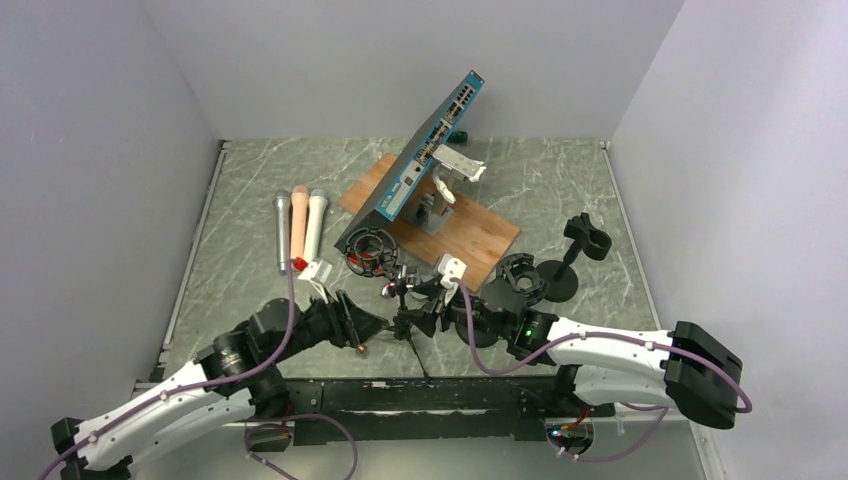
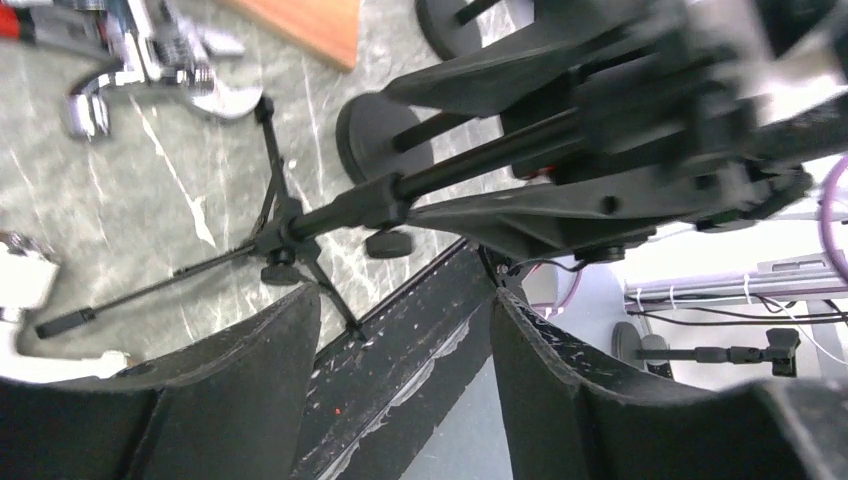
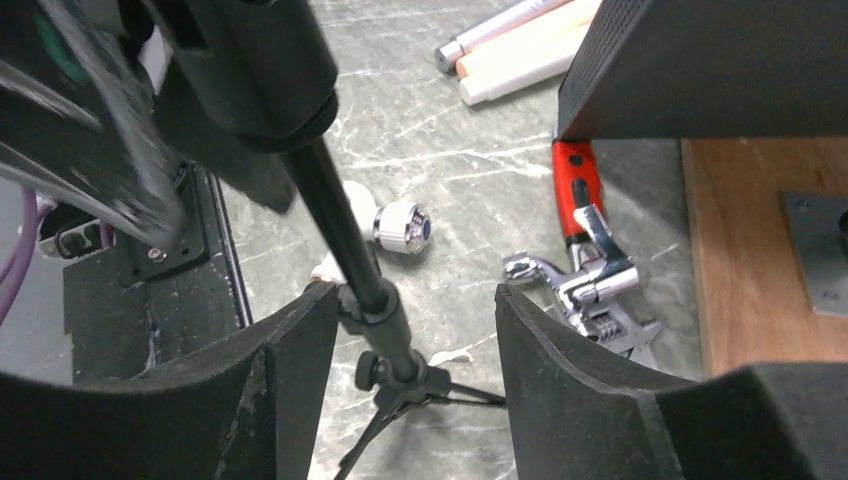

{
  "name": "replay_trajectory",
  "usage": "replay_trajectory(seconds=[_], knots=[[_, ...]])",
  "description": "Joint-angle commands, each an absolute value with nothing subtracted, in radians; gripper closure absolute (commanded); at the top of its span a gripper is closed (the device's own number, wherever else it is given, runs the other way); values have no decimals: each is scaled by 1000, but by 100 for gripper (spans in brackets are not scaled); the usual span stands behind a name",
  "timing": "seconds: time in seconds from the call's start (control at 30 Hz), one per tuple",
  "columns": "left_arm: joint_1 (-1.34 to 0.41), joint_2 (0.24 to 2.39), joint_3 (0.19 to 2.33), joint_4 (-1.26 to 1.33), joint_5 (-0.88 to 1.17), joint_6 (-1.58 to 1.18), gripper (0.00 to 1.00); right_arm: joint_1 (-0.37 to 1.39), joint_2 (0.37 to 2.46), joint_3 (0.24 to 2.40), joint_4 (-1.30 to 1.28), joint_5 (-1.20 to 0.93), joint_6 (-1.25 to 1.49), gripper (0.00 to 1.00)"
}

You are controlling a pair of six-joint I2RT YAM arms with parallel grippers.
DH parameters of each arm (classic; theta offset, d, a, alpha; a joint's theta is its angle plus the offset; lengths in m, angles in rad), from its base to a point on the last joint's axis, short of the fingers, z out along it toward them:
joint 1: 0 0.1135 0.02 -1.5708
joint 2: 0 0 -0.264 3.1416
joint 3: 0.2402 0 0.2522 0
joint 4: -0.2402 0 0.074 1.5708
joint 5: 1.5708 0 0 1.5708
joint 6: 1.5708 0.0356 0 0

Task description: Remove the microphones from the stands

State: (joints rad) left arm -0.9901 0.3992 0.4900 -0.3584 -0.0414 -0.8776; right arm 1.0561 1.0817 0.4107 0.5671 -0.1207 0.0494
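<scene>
The marble tabletop carries a switch propped aslant over a wooden board; near the front edge the two arms point at each other with the small tripod stand between them; the right tool has its fingers spread on either side of the stand's pole, which runs close to one finger with a clear gap to the other, so nothing is pinched; the left tool is also spread and holds nothing, aimed at the tripod hub and short of it; the pole's upper end carries a thick black body close to the right wrist camera, too blurred to tell mic from clip; a second stand with a round base sits to the right; three mics lie side by side on the tabletop left of the switch, well apart from the tripod stand; a red-handled wrench lies by the board's corner.
</scene>
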Motion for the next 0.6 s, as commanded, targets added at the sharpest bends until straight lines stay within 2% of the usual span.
replay_trajectory(seconds=[0.0,0.27,0.57], knots=[[-992,379,354,-88,17,-1012,36,1126,1051,416,476,33,136,39],[-992,533,301,93,70,-1039,51,1180,1042,453,460,165,212,39],[-992,576,281,145,67,-1022,55,1204,1036,473,451,233,221,40]])
